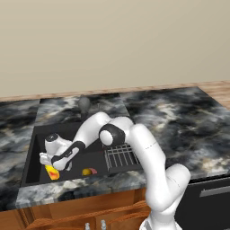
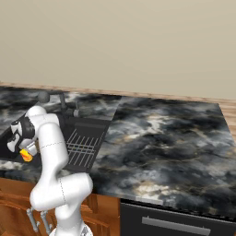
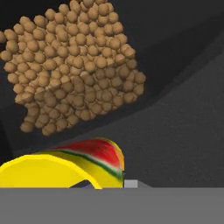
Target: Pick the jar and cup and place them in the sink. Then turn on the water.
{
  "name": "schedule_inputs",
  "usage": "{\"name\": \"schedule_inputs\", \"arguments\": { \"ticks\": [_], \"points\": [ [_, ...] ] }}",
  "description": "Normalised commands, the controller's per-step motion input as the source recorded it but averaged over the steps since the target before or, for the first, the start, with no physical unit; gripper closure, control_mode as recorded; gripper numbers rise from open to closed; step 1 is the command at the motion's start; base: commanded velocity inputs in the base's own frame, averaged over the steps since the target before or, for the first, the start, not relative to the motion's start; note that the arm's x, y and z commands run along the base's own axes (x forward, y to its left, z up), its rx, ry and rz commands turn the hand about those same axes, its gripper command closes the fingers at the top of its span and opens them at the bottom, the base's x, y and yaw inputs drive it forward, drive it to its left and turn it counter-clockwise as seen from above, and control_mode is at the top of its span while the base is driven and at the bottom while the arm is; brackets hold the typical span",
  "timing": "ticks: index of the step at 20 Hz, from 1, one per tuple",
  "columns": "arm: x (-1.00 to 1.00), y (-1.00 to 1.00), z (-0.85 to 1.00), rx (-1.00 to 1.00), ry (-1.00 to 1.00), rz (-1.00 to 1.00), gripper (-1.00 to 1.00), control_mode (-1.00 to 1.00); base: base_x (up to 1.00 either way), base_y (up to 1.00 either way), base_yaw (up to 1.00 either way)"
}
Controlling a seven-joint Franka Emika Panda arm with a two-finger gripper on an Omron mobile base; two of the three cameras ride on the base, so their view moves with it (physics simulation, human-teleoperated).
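Fingers (image 1: 50, 170) are pinched on the yellow cup (image 1: 52, 172), low inside the sink (image 1: 33, 152) at its front left corner. In the hand view, the cup's rim (image 3: 48, 168) sits closest, red mark uppermost. The brown, grainy jar (image 3: 74, 65) lies just beyond it on the black basin floor. A small yellow-and-pink blob (image 1: 89, 171) rests near the wire rack (image 1: 121, 156). The sink is set in a dark marbled surface (image 1: 179, 121).

arm (image 1: 148, 152): bent, reaching low left | hand (image 1: 50, 170): pointing down, closed
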Motion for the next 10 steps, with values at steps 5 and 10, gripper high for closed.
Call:
{"name": "schedule_inputs", "arguments": {
  "ticks": [5,10],
  "points": [
    [0.14,0.02,-0.26,0.00,0.00,0.00,1.00,-1.00,0.00,0.00,0.00],
    [0.00,0.00,-0.02,0.00,0.00,0.00,-1.00,-1.00,0.00,0.00,0.00]
  ]
}}
